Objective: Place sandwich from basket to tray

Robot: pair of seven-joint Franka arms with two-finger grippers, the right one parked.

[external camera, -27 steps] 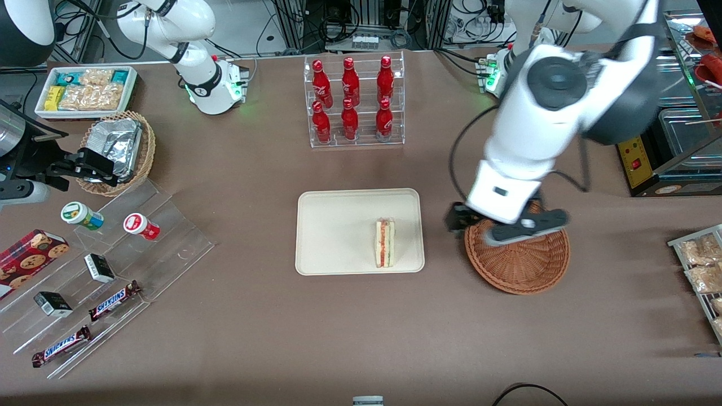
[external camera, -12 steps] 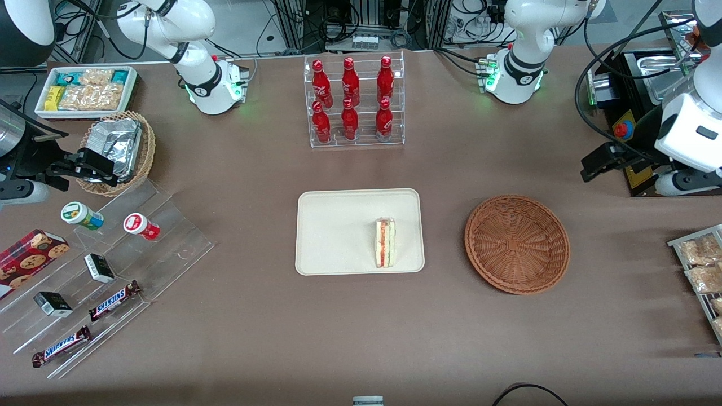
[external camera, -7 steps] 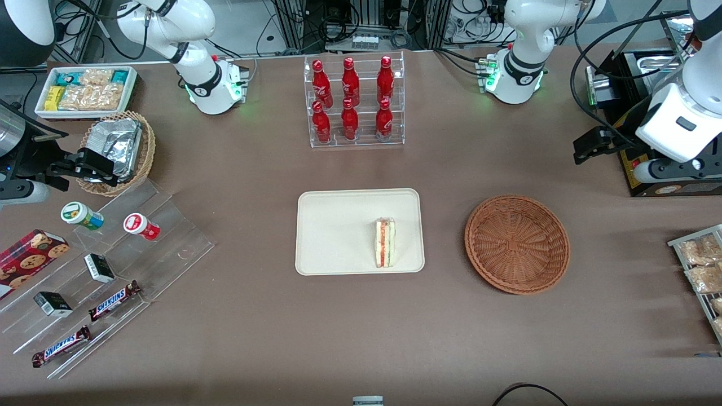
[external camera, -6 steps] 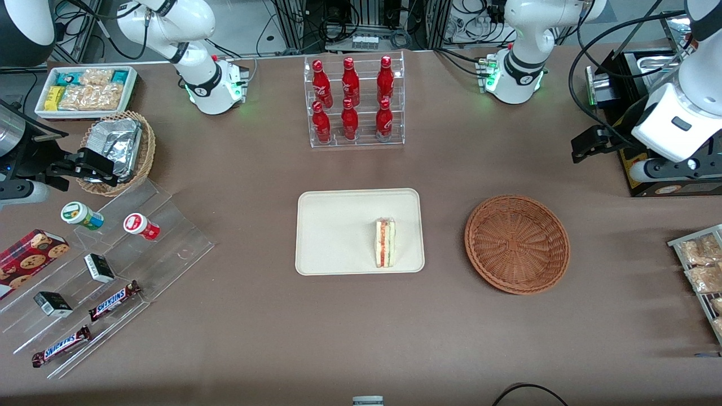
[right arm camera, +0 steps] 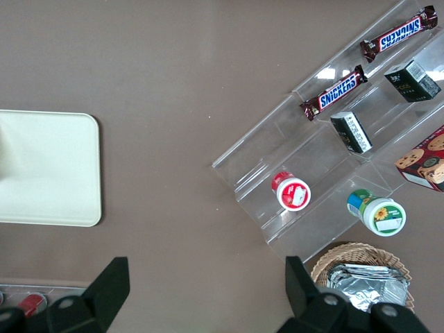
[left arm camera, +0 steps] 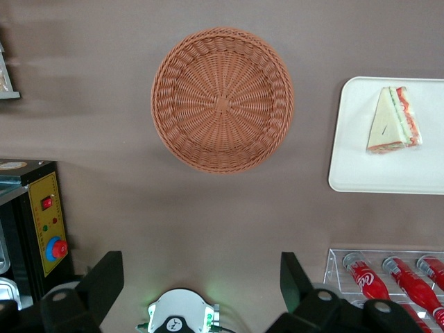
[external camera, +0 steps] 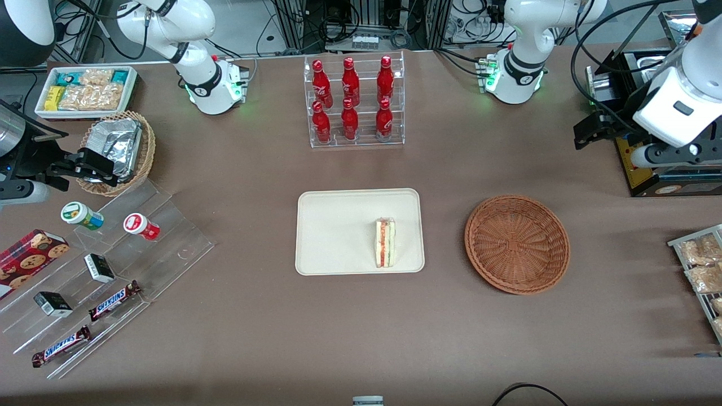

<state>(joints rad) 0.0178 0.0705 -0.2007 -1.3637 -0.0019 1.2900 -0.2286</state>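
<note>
The sandwich [external camera: 385,243] [left arm camera: 394,119] lies on the cream tray [external camera: 338,225] [left arm camera: 361,166] [right arm camera: 48,166], near the tray edge that faces the basket. The reddish-brown wicker basket [external camera: 517,243] [left arm camera: 222,99] stands beside the tray toward the working arm's end, with nothing in it. My gripper [external camera: 674,157] [left arm camera: 200,277] hangs high above the table at the working arm's end, farther from the front camera than the basket. It is open, with nothing between its black fingers [left arm camera: 104,277].
A clear rack of red bottles [external camera: 353,101] [left arm camera: 388,277] stands farther back than the tray. A black control box with a red button [external camera: 637,163] [left arm camera: 45,222] sits under my arm. Snack packets [external camera: 702,270] lie at the table's edge there. A stepped display with candy [external camera: 107,276] is at the parked arm's end.
My arm has lifted from over the basket and swung out to the working arm's end, then shifted slightly farther back. The sandwich has stayed on the tray.
</note>
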